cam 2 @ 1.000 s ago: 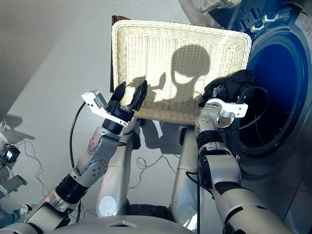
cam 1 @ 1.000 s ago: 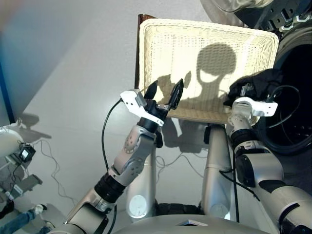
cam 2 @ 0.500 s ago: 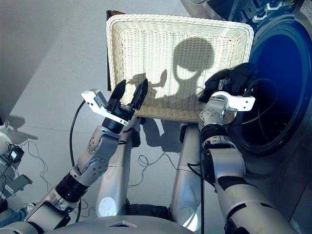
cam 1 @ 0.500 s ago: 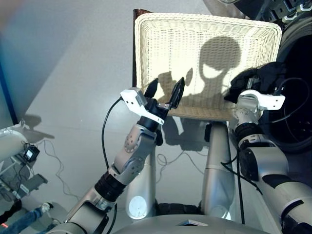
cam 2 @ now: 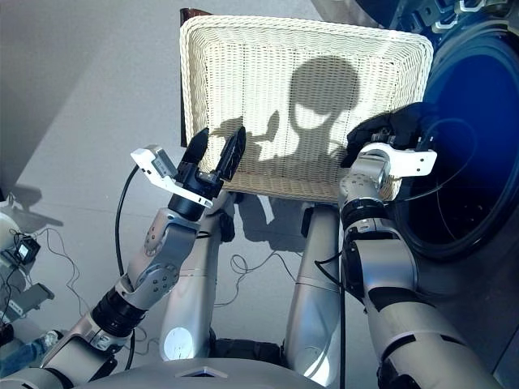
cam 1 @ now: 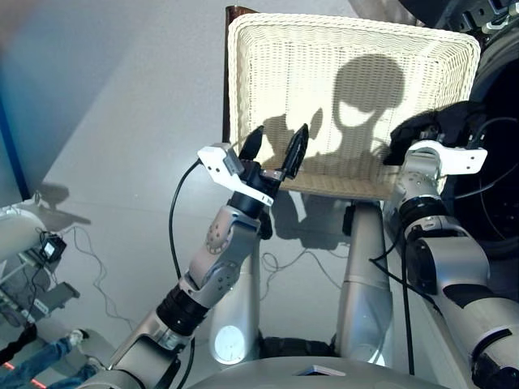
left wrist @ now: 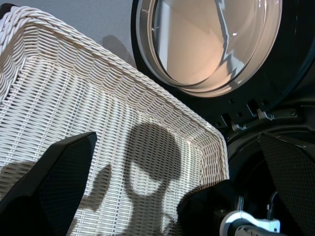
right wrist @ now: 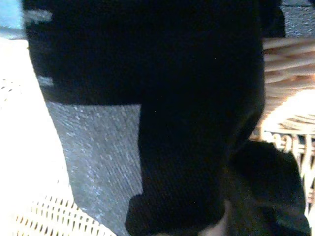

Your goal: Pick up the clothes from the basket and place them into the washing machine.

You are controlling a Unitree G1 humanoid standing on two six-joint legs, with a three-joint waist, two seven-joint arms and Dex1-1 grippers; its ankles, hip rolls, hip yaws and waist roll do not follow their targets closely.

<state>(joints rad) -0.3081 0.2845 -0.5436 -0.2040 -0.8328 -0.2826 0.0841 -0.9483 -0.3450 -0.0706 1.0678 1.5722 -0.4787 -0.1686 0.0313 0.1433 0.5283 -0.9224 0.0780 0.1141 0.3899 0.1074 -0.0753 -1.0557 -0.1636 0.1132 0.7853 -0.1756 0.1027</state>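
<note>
Black garment [cam 2: 389, 128] is bunched at the right edge of the cream wicker basket [cam 2: 243, 73], hanging over the rim beside the washing machine's [cam 2: 478, 162] dark drum mouth. Right gripper [cam 2: 381, 138] is buried in the cloth; its fingers are hidden, so their state cannot be told. Left gripper [cam 1: 276, 152] hovers at the basket's near edge, fingers [cam 1: 296, 150] spread apart and holding nothing. Round glass door [left wrist: 211, 44] stands open beyond the basket.

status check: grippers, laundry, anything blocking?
Left gripper open, empty, at the basket's near edge. Right gripper has the black garment at the basket's right edge, beside the washing machine mouth. Nothing blocking.
</note>
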